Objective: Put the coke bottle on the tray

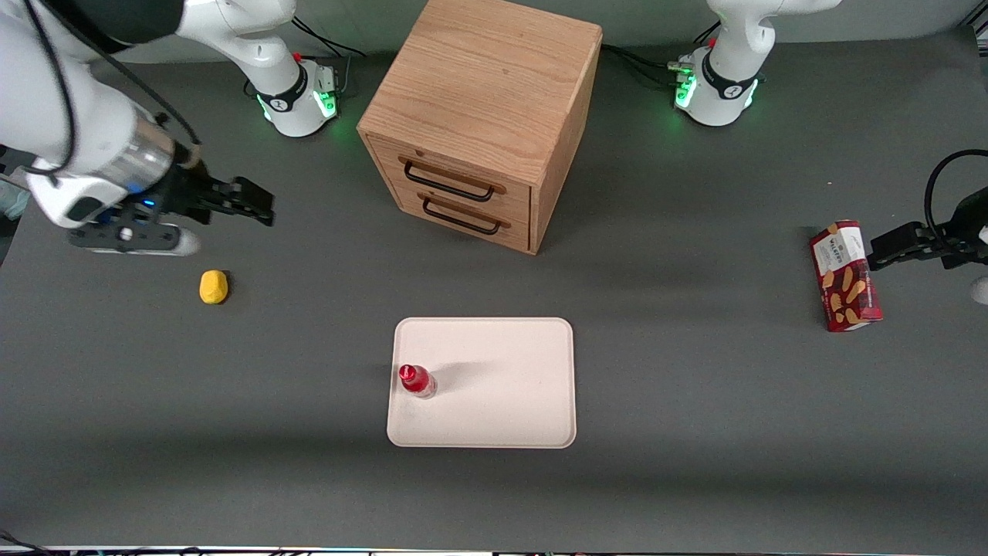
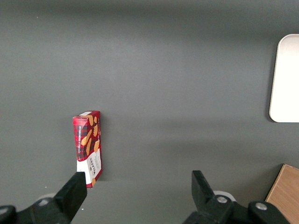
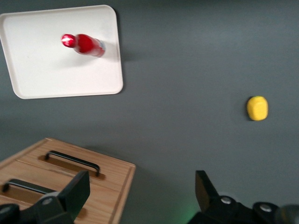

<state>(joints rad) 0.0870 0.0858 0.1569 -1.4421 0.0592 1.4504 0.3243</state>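
Red plastic, likely light and easily tipped: the coke bottle stands upright on the tray, well apart from the gripper, whose spread fingers hold nothing; mid-body looks the safest place to grasp.

The dark grey counter carries a wooden drawer cabinet, a pale tray, a yellow lump and a red biscuit box. The right arm's gripper hangs over the working arm's end with its jaws spread and empty; the yellow lump lies near them, nearer the front camera. The tray lies well apart from the jaws, nearer the camera still, the cabinet sits toward the counter's middle, and the biscuit box is farthest, at the parked arm's end.
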